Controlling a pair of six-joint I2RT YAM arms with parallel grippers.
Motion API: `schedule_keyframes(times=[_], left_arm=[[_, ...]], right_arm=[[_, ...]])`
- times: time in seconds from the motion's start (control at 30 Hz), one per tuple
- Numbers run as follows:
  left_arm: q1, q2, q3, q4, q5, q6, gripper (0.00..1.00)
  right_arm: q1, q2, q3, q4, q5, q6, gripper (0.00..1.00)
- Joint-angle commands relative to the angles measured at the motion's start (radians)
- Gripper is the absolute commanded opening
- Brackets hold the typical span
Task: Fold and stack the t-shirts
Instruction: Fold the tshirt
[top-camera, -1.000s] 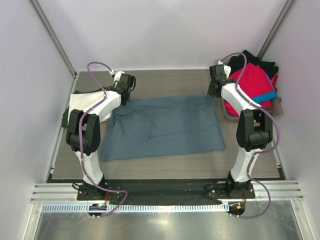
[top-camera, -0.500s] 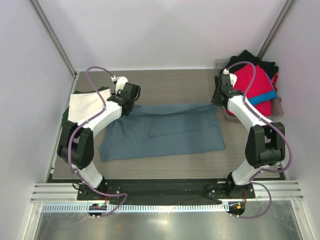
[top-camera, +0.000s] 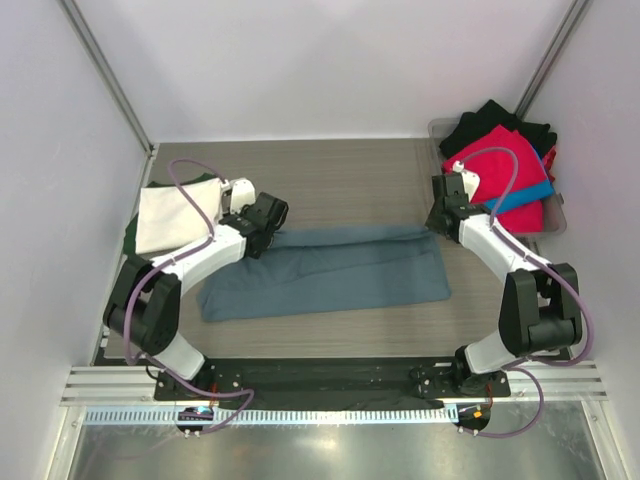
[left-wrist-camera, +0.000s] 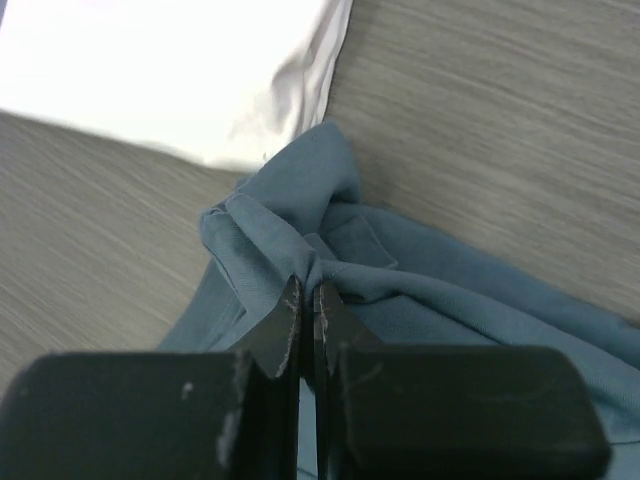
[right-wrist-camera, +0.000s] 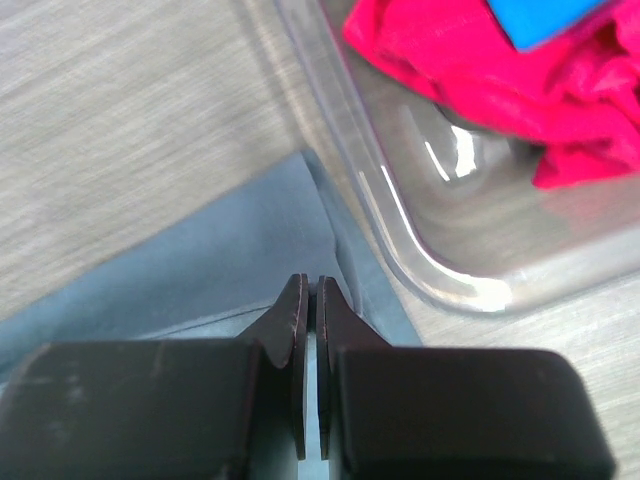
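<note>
I find the left gripper (left-wrist-camera: 305, 300) pinched tight on the far left corner of the blue-grey t-shirt (top-camera: 340, 272) — right gripper (right-wrist-camera: 310, 292) likewise clamps its far right corner; shirt lies mid-table (top-camera: 340, 175).

Overhead looks down; close wrist views share blue-grey shirt (top-camera: 330, 265).

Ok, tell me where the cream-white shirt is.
Top view: the cream-white shirt lies far left, on a dark green shirt, beside the left end of the blue-grey shirt.
</note>
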Motion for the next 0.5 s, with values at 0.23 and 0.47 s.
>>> schedule_keyframes(times=[0.23,0.47], left_arm=[[-0.044,-0.163,-0.225,-0.002,0.008,-0.254,0.47],[-0.069,-0.404,-0.309,0.039,0.118,-0.164,0.73]], right_arm=[[-0.004,-0.212,-0.225,0.155,0.102,0.081,0.38],[0.054,-0.325,-0.276,0.235,-0.015,0.028,0.56]])
